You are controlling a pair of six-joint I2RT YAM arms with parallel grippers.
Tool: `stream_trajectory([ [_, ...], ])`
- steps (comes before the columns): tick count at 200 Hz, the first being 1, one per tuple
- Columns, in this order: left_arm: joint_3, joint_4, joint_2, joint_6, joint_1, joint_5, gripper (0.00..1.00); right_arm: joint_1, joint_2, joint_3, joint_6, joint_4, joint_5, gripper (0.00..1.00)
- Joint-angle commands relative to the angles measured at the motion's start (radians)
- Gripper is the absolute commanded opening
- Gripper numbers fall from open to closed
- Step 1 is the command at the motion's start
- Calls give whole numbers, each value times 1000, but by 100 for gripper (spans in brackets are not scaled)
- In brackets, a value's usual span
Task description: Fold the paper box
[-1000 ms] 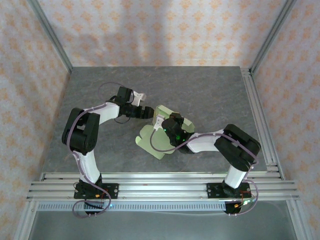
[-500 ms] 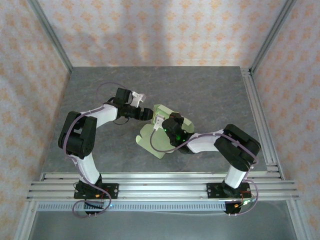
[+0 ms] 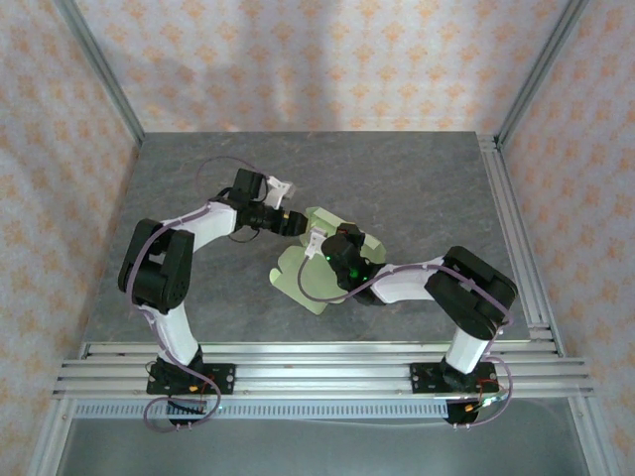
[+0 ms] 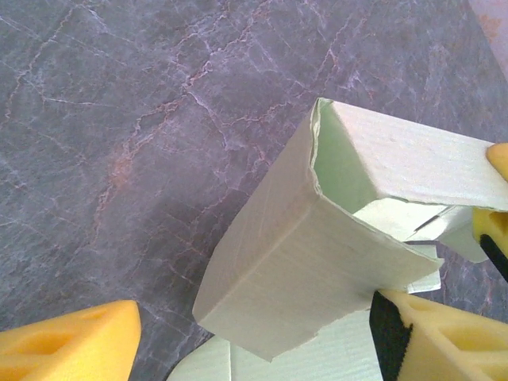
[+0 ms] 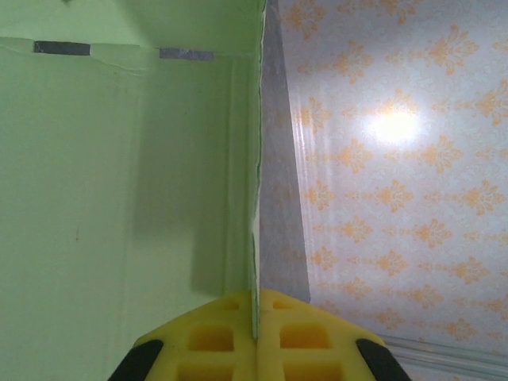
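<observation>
Near edge: both arm bases sit on the aluminium rails (image 3: pixel 317 359).

Just past them, between the two arms and near the middle of the grey veined worktop (image 3: pixel 427 188), lies the paper box (image 3: pixel 306 285). It is pale yellow-green thin card, part-folded. The near half is a flat sheet with rounded flaps lying on the worktop. The far half is raised into walls.

Left wrist view: paper box (image 4: pixel 302 254) has one creased wall standing tilted. It bends round a corner into a second wall. The hollow is open at the top, with small tabs inside.
- Left jaws stand wide, one either side of that corner.
- One yellow finger (image 4: pixel 71 345) is well apart from the card, over open worktop (image 4: pixel 119 119).
- The other finger (image 4: pixel 444 341) is just beside the lower flap; contact cannot be told.

Right wrist view: inner face of the paper box (image 5: pixel 119 198), crease lines and two dark slits near the top.
- Right jaws are clamped on the paper box; its thin edge runs between the pressed yellow pads (image 5: pixel 222 337).

Room:
- In the top view, both jaws meet close together at the box's far-left part.
- Open grey surface lies left, right and beyond the box.
- A side rail (image 3: pixel 511 228) bounds the right edge.
- Patterned walls (image 3: pixel 327 59) rise at the far edge.
</observation>
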Motion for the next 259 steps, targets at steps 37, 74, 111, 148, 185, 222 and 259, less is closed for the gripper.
stream_trajectory([
  [37,68,-96,62,59,-32,-7,71,2,-17,9,25,-20,-8,4],
  [74,84,-110,73,62,-39,-12,70,4,-15,13,28,-29,-15,4],
  [111,92,-111,73,51,-46,-59,69,11,-11,18,28,-31,-15,4],
  [148,88,-95,73,35,-53,-53,59,11,-5,24,29,-37,-9,4],
  [185,53,-75,50,33,-57,-44,60,11,11,28,6,-16,12,4],
  [222,56,-108,51,56,-54,-66,62,11,63,9,-91,110,47,3],
  [259,24,-98,19,69,-28,-61,64,11,86,14,-148,197,96,2],
])
